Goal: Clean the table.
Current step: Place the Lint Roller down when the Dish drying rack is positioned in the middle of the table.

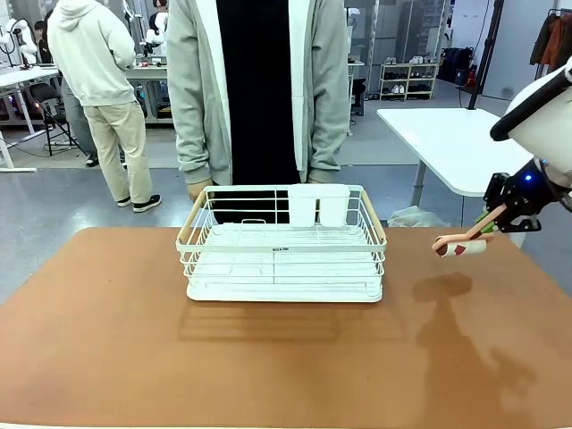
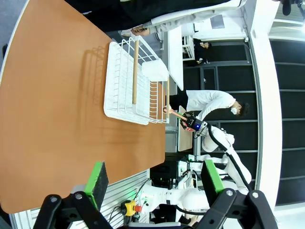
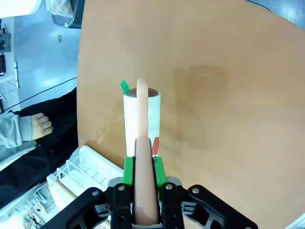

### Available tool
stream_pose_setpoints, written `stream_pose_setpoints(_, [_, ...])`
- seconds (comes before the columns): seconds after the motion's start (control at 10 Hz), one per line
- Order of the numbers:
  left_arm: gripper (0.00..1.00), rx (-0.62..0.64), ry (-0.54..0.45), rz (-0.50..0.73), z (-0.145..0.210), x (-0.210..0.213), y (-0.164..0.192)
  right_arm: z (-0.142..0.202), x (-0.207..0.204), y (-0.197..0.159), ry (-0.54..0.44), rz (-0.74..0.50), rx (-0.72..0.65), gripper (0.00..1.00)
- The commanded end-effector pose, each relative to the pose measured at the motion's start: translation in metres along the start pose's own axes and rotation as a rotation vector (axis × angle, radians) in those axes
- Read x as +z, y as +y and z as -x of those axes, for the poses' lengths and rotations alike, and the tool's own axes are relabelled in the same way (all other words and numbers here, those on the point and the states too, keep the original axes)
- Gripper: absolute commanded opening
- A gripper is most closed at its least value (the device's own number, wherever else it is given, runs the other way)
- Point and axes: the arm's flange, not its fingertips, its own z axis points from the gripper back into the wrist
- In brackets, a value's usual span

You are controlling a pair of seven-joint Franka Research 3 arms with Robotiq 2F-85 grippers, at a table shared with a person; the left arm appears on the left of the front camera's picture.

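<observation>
Table (image 1: 107, 357) cleaning looks nearly done: right gripper (image 3: 142, 164) is clamped on the lint roller (image 3: 142, 119) handle, holding it in the air over the right side, well clear of the rack (image 1: 282, 246). I'd lower it until the roll lies flat, then let it go. Left gripper (image 2: 155, 183) hangs open at the near edge. The table's long axis runs left-right.

the wire rack (image 1: 282, 246) blocks the table's (image 1: 107, 331) far middle; bare tabletop all around it is free.
</observation>
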Motion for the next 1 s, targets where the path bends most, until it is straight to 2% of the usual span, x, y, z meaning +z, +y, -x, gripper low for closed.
stream_pose_setpoints(0.0, [1.00, -0.020, -0.007, 0.026, 0.002, 0.002, -0.002, 0.003, -0.026, -0.007, -0.022, -0.032, -0.008, 0.21])
stream_pose_setpoints(0.4, [1.00, -0.020, -0.007, 0.026, 0.002, 0.002, -0.002, 0.017, -0.052, -0.030, -0.058, -0.026, -0.029, 0.21])
stream_pose_setpoints(0.9, [1.00, -0.020, -0.007, 0.026, 0.002, 0.002, -0.002, 0.024, -0.053, -0.049, -0.066, -0.018, -0.051, 0.21])
